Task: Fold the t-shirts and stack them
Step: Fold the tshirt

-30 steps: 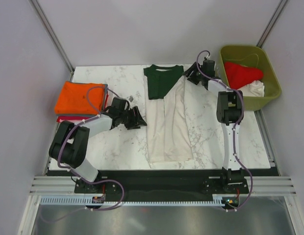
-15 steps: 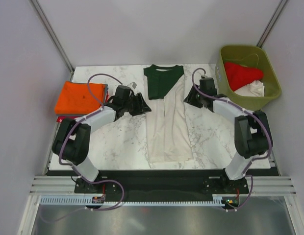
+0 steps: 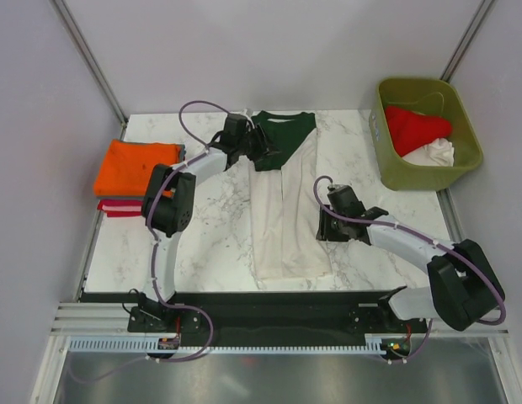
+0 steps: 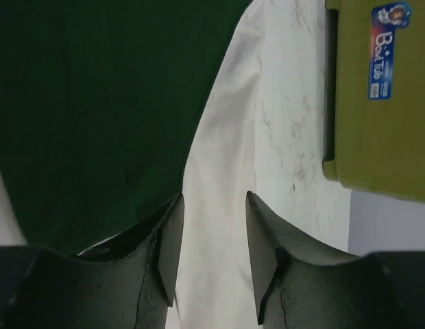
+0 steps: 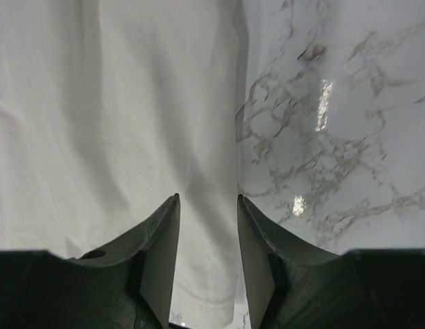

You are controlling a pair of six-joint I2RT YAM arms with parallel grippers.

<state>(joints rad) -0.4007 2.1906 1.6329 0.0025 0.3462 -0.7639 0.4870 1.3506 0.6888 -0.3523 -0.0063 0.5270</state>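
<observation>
Cream t-shirt (image 3: 282, 219), green top, folded long on marble surface (image 3: 210, 236). Left fingers (image 4: 166, 253) parted, empty; green-cream boundary meets one tip. Right fingers (image 5: 161, 260) parted, empty; shirt edge between tips.

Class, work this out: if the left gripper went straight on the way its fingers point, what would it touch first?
Most likely the cream t-shirt, right beside its dark green section. The left gripper points open at that border, though how far above it is unclear.
</observation>
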